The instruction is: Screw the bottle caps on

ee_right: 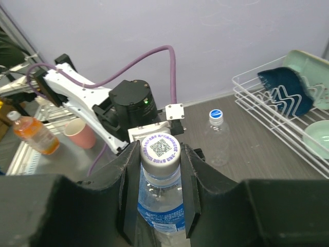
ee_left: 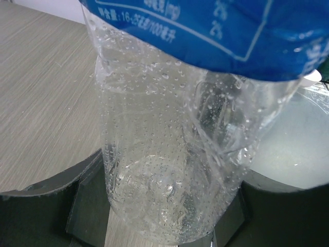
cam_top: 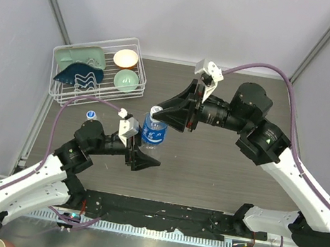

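The blue-labelled bottle point(cam_top: 154, 132) is held up over the middle of the table. My left gripper point(cam_top: 146, 151) is shut on its clear lower body point(ee_left: 164, 154), one finger point(ee_left: 85, 206) on each side. A white cap point(ee_right: 160, 150) with a printed code sits on the bottle's neck. My right gripper point(ee_right: 160, 154) is shut on that cap from the side, which also shows in the top view point(cam_top: 156, 110). The plain bottle point(ee_right: 218, 140) stands free behind my left arm, with its blue-topped cap point(ee_right: 216, 114) on its neck.
A white wire rack point(cam_top: 62, 89) at the back left holds a cream bowl point(cam_top: 127, 59), a green bowl point(cam_top: 126, 80), a green dish point(cam_top: 78, 56) and a blue dish point(cam_top: 79, 74). Off the table's front edge, at the left, are a pink cup point(ee_right: 82, 135) and an orange drink bottle point(ee_right: 32, 133).
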